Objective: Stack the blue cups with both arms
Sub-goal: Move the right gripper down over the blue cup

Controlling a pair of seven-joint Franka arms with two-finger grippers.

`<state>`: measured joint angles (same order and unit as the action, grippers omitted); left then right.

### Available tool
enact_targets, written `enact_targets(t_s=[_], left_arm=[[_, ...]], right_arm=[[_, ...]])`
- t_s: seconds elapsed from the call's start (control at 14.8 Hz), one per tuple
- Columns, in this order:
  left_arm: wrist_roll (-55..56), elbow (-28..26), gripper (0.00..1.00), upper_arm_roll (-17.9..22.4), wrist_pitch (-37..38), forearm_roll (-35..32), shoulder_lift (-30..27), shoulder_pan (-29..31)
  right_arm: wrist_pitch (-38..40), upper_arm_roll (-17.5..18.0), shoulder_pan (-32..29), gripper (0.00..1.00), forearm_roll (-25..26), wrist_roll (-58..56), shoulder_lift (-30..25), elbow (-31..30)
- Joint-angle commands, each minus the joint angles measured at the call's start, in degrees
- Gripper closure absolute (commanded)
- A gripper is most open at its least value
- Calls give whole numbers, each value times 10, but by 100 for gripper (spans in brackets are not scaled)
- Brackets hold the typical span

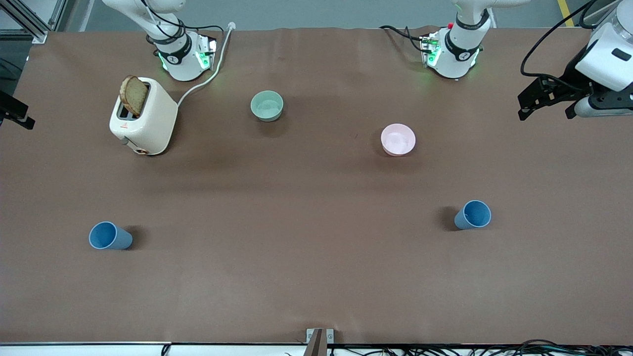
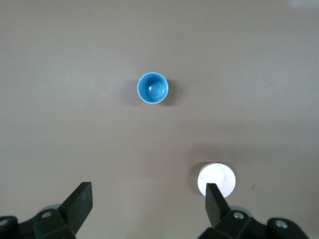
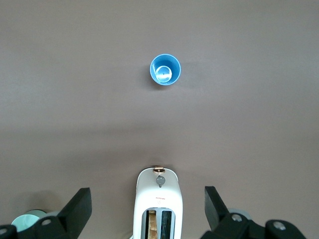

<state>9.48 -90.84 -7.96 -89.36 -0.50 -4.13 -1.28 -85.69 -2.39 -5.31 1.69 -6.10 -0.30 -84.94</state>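
Two blue cups stand upright, mouths up, far apart. One blue cup (image 1: pixel 110 236) is toward the right arm's end and also shows in the right wrist view (image 3: pixel 165 69). The other blue cup (image 1: pixel 473 214) is toward the left arm's end and also shows in the left wrist view (image 2: pixel 153 88). My left gripper (image 1: pixel 546 104) (image 2: pixel 148 191) is open and empty, high above the table, with the pink bowl beside one fingertip. My right gripper (image 3: pixel 148 194) is open and empty, high over the toaster. Only a black part of it (image 1: pixel 16 114) shows at the front view's edge.
A white toaster (image 1: pixel 143 118) (image 3: pixel 158 201) with a bread slice stands near the right arm's base, its cord running to the table's edge. A pale green bowl (image 1: pixel 267 105) (image 3: pixel 27 218) and a pink bowl (image 1: pixel 398 139) (image 2: pixel 216 178) sit farther from the front camera than the cups.
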Motion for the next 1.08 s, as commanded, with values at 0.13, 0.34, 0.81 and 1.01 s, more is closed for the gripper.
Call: enact_targets(t_s=[0.13, 0.34, 0.81, 1.01], left_arm=[[-22, 23, 0, 1, 16, 0, 25, 4], [-46, 22, 0, 5, -13, 1, 75, 14], [-61, -71, 0, 1, -264, 1, 200, 56], [-75, -93, 0, 1, -306, -1, 246, 58]], right_arm=[[-3, 10, -14, 0, -1, -1, -2, -1], [-3, 10, -15, 0, -1, -1, -1, -1], [-72, 10, -48, 0, -8, -22, 69, -4], [-141, 10, -55, 0, -8, -39, 128, -4]])
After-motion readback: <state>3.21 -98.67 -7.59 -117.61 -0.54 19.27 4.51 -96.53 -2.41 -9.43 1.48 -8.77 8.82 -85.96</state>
